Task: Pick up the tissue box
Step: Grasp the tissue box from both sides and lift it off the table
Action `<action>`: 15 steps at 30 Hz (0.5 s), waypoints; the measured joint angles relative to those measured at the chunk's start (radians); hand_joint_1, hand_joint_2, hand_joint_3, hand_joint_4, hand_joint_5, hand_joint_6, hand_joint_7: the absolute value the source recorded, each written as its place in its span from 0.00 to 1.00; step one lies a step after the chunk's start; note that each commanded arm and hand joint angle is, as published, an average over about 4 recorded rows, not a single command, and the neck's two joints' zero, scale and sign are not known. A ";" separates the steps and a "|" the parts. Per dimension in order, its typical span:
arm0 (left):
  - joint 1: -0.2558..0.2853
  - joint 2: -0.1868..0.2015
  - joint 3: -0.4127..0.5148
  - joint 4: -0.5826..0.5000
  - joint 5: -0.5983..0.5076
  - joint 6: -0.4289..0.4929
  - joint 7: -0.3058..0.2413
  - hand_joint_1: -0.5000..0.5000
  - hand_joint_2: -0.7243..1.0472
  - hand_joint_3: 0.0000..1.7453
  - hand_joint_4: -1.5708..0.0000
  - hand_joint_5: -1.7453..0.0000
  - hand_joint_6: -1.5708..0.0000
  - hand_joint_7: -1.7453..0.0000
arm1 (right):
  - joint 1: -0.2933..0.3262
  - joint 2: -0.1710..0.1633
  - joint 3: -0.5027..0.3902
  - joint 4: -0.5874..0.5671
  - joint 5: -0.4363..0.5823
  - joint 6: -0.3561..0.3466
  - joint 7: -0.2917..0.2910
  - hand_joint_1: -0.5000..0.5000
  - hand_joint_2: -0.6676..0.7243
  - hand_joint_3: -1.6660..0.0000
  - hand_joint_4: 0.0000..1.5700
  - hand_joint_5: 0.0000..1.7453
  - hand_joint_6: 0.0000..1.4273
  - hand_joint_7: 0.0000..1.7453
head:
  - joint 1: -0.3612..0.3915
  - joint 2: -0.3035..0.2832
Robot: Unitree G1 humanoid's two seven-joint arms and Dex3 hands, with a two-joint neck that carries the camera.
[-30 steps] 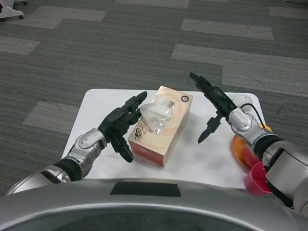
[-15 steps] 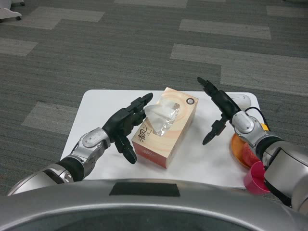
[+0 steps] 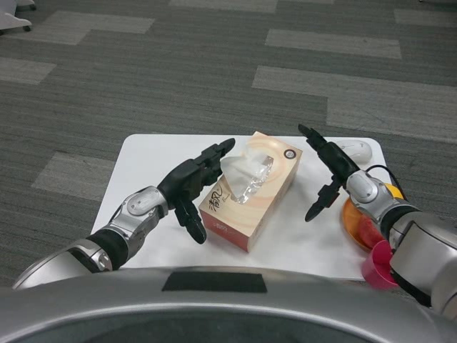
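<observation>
Lying between the hands, tissue box (image 3: 251,190) touches left hand (image 3: 191,184).

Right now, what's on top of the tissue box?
A white, crumpled tissue sticks up from the tissue box top opening. Box contents are hidden. Left hand lies against its left side; right hand is apart.

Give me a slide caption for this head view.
Both open hands, left hand and right hand, flank the tissue box.
</observation>
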 measured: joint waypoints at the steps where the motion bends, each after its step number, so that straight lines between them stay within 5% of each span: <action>1: 0.000 0.000 0.000 0.000 0.000 0.000 0.000 1.00 0.20 0.05 1.00 1.00 1.00 1.00 | 0.000 0.000 0.004 0.003 0.000 0.003 -0.001 0.04 0.59 0.90 0.00 0.06 0.00 0.00 | 0.000 0.000; 15: -0.031 -0.001 -0.045 0.000 0.012 0.017 0.001 1.00 0.20 0.05 1.00 1.00 1.00 1.00 | -0.001 0.011 0.054 0.030 -0.001 0.032 -0.011 0.04 0.52 0.90 0.00 0.06 0.00 0.00 | -0.006 -0.005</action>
